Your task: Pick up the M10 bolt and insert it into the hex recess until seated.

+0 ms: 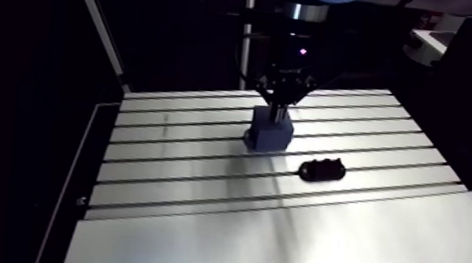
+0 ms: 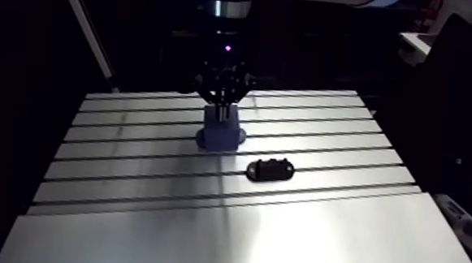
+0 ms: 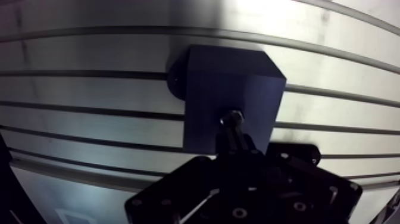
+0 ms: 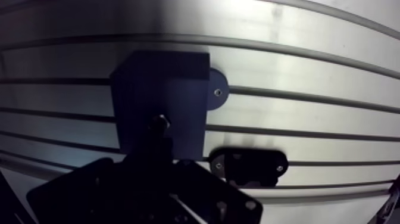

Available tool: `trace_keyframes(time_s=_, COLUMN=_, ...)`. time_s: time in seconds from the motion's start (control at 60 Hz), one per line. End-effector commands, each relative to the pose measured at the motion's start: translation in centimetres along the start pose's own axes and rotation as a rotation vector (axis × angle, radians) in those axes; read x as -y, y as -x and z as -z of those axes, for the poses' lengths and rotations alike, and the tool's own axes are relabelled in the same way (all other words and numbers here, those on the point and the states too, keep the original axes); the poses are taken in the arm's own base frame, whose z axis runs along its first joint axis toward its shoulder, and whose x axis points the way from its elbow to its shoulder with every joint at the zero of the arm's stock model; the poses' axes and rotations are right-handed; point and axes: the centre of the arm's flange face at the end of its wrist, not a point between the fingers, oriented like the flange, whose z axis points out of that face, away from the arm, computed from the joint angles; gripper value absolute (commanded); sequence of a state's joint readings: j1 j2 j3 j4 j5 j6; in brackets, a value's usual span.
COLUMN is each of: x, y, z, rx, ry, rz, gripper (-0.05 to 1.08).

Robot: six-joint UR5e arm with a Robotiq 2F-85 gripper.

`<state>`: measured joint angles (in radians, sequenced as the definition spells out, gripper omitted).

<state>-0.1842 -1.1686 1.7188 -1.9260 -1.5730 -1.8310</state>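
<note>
A dark blue block (image 1: 270,132) stands on the slotted table (image 1: 202,179), fixed by a round base flange (image 4: 217,92). My gripper (image 3: 235,142) hangs straight over the block, its fingers close together and shut on the M10 bolt (image 3: 232,118). In the wrist view the bolt's end sticks out beyond the fingertips and sits over the middle of the block's top face. The hex recess is hidden under the bolt and fingers, and I cannot tell whether the bolt touches the block.
A small black oblong holder (image 1: 321,171) lies on the table a little to the right of the block and nearer the front. The table's left edge (image 1: 90,153) drops into darkness.
</note>
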Motion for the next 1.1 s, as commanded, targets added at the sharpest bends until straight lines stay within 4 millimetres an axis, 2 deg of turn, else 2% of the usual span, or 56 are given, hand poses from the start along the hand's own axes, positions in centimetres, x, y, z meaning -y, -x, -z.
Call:
trace_keyframes(time_s=0.017, x=-0.03, y=-0.12, z=-0.22, rx=0.004, ry=-0.001, rz=0.006, gripper=1.08)
trace_keyframes(time_s=1.1, x=-0.34, y=-0.29, z=-0.4, rx=0.006, ry=-0.004, rz=0.008, gripper=1.08)
